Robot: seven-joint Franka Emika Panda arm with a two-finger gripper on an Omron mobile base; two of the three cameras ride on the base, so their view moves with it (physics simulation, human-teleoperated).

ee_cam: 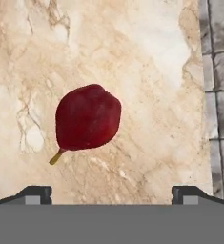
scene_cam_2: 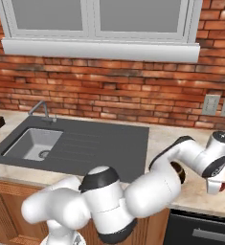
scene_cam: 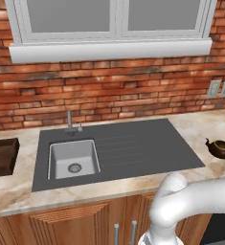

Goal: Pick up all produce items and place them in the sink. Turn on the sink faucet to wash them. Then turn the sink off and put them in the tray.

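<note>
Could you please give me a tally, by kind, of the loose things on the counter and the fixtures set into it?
Red fruit: 1
Teapot: 1
Wooden tray: 1
Sink: 1
Tap: 1
Total: 5

The left base view looks forward and down from behind the arm, with the sink [scene_cam: 73, 159] at eight o'clock. The right base view faces the same counter from farther right, with the sink [scene_cam_2: 33, 142] at nine o'clock. Both share the brick wall [scene_cam: 109, 91] and window. The hand view looks straight down, close over the marble countertop [ee_cam: 147, 62].
</note>
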